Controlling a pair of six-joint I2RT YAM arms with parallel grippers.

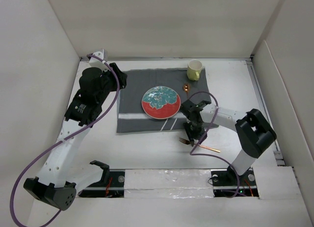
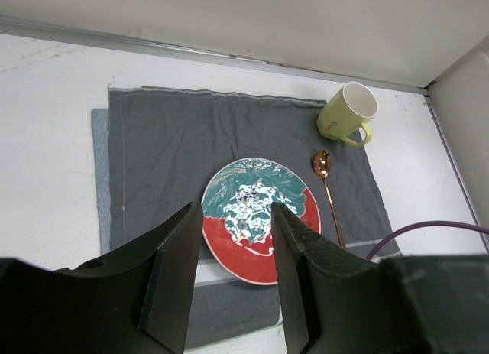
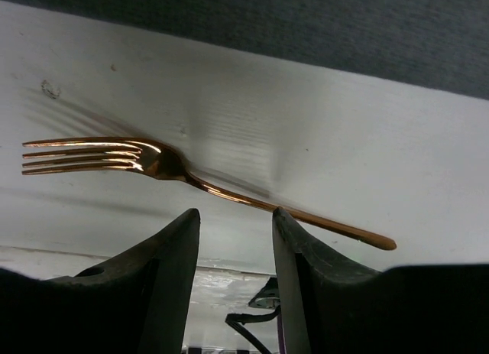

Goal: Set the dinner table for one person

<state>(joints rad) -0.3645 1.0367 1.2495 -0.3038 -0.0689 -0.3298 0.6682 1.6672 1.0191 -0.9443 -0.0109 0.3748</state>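
A red and teal plate (image 1: 161, 102) sits on the dark grey placemat (image 1: 132, 92) on the white dinner table (image 1: 147, 146). A yellow-green mug (image 1: 195, 69) stands at the mat's far right corner, and a copper spoon (image 1: 186, 88) lies beside the plate. A copper fork (image 1: 198, 144) lies on bare table in front of the mat. My right gripper (image 1: 194, 135) is open just above the fork (image 3: 191, 178), jaws spaced along its length. My left gripper (image 1: 120, 79) is open and empty, raised over the mat's far left; in its wrist view it (image 2: 233, 216) overlooks the plate (image 2: 260, 228).
White panels wall the table on the left, back and right. A purple cable (image 1: 206, 138) loops from the right arm down over the fork's handle. A taped strip (image 1: 167, 180) runs along the near edge between the arm bases.
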